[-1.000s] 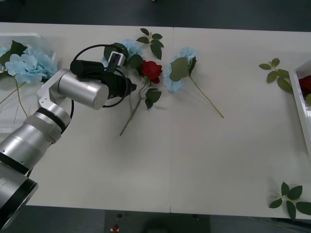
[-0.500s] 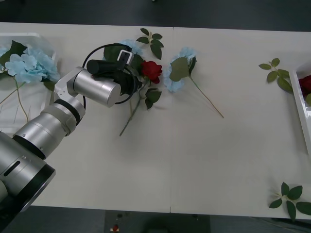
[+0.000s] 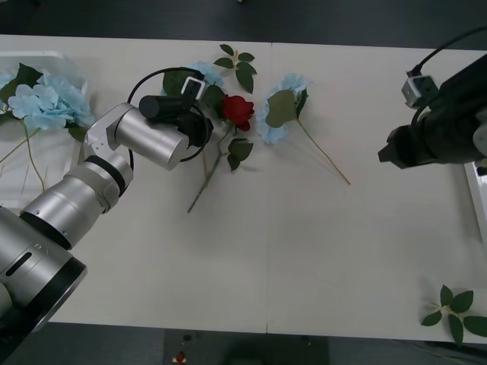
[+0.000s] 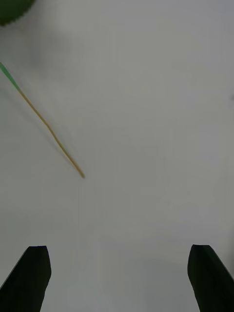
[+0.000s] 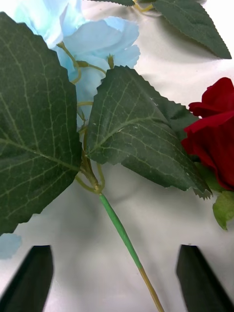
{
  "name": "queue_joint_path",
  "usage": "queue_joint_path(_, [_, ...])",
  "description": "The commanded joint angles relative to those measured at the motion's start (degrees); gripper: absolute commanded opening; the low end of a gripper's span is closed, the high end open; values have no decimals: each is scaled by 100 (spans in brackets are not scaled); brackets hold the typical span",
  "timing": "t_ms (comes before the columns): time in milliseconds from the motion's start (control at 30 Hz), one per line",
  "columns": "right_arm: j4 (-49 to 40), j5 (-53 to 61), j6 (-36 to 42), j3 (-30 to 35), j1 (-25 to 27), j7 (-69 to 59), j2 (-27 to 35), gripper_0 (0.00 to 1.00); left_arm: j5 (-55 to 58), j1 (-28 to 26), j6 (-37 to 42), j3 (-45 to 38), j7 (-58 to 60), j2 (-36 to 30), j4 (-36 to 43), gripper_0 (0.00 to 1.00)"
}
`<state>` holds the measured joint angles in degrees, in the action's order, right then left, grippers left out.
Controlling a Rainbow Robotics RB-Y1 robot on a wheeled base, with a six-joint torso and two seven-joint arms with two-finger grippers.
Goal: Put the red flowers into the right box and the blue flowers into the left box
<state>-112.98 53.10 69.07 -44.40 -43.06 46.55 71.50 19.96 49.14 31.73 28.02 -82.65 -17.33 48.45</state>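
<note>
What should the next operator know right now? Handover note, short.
Left claw: open, poised over the stem of a blue flower at table centre-left, next to a red rose. Nothing gripped.
Right claw: open, empty, over bare table near the stem tip of another blue flower.
Done: blue flowers at the left box; something red in the right box.
Left: two blue flowers and the rose on the table.
</note>
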Motion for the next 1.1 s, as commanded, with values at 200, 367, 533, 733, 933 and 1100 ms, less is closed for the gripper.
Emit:
queue_joint_path(200, [1023,-1267,-254,-174,-141,-67,-1077,82,-106,140,-79,142,267,-43,77,0])
queue_joint_path(367, [1727,-1733,-518,-174,-326,-58,-1745,82,-106,140,-79,142,276,-43,77,0])
queue_joint_path(533, [2324,-2137,-1441,-323,-344,-32,-2193,82,-106,140,-79,186,276,-52,77,0])
queue_joint_path(733, [3054,-2304,-2750,-877,-555,-85,-2448,82,-150,-18,-264,300,206,-201,86,0])
queue_joint_path(933, [3643,-2462,-3453,-1105,-660,-58,-2826,82,-36,-273,-818,845,197,-763,103,0])
queue_joint_path(1100, [4126,-2700,-3787,-1105,-678,-58,-3195,82,-106,-493,-818,845,109,-1045,314,0])
